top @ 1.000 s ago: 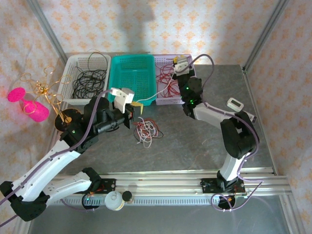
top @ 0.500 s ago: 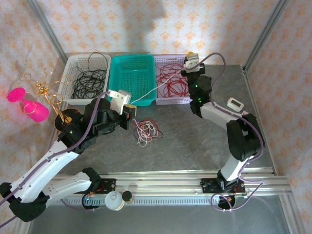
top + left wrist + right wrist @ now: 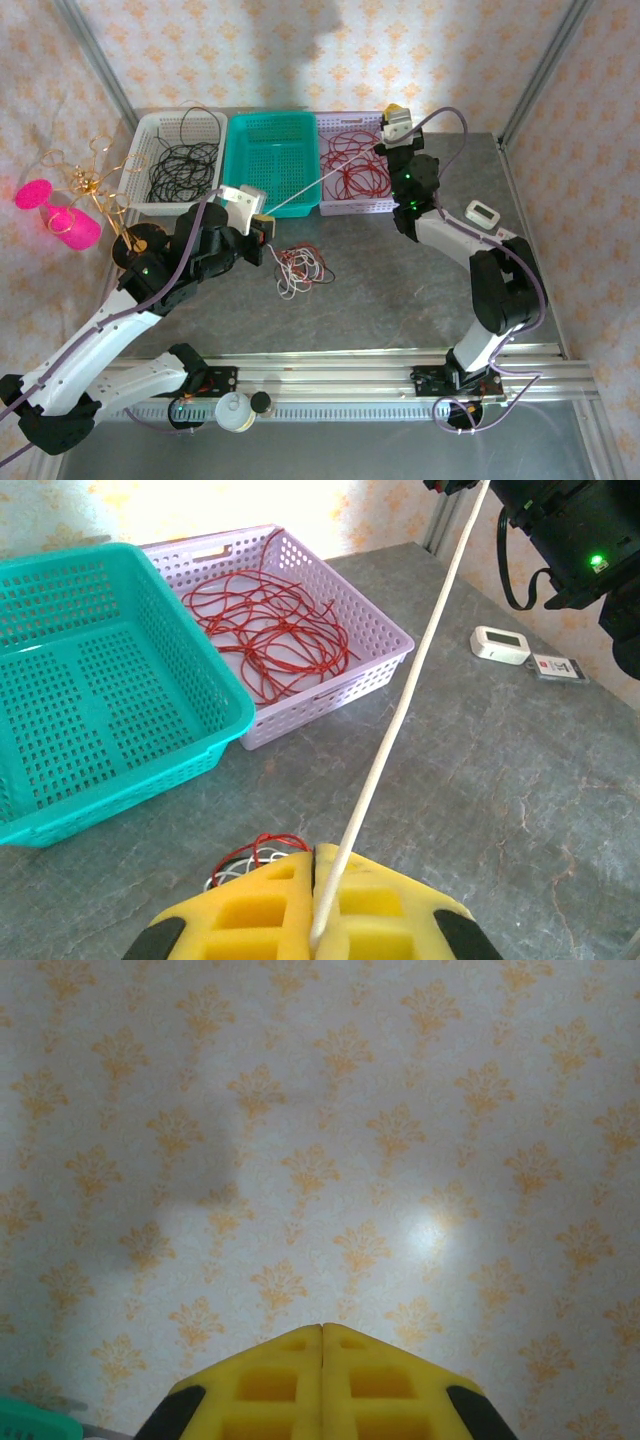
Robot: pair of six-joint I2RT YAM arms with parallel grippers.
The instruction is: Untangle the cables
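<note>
Nearest, the left gripper (image 3: 318, 920) is clenched on a white cable (image 3: 398, 735), beside a red and white tangle (image 3: 300, 268) on the table (image 3: 400, 300). The cable stretches taut over a corner of the teal basket (image 3: 270, 150) toward the right gripper (image 3: 322, 1345). This one has its fingers pressed together above the lilac basket (image 3: 330, 695) of red cables (image 3: 270, 640); whether they pinch the cable is unclear.

**White cable pulled taut as the right gripper lifts away**

We see the right gripper (image 3: 393, 108) gone from its low place over the lilac basket (image 3: 385, 205); it now sits higher and further right, tipped toward the back wall, its fingers closed tight together. The red cables (image 3: 355, 170) it was covering now lie in plain sight. The white cable (image 3: 320, 180), slack and bent before, now runs in a straight line. The left gripper (image 3: 262, 215) has drawn slightly back and left.
</note>
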